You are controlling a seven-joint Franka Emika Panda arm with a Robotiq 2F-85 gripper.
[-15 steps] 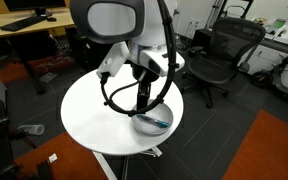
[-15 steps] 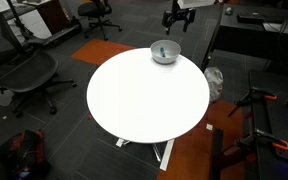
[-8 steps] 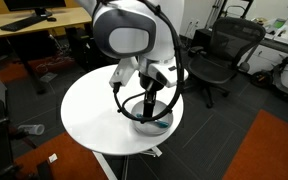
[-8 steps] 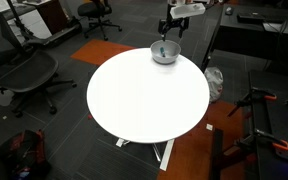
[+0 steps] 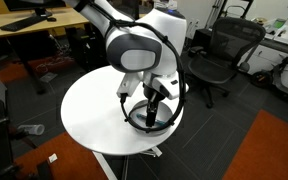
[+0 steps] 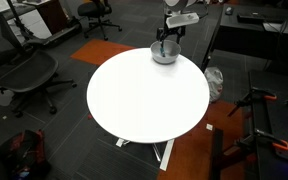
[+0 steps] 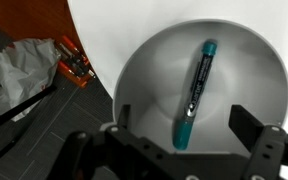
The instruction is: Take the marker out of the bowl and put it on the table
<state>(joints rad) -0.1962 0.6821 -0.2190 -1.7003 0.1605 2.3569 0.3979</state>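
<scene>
In an exterior view the camera sits near the desk (image 5: 84, 115), looking down past the arm (image 5: 134, 50). In an exterior view it looks from farther off, high, across the desk to the bowl (image 6: 164, 57) at the far edge. The wrist view looks straight down into the bowl (image 7: 154, 70), close; all share it.

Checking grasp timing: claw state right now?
Claw: open, holding nothing; the marker lies loose in the bowl beneath it.

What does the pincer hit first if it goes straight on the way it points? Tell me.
Most likely the marker, which lies in the bowl directly ahead of the open pincer. How far the pincer is above it is unclear.
</scene>
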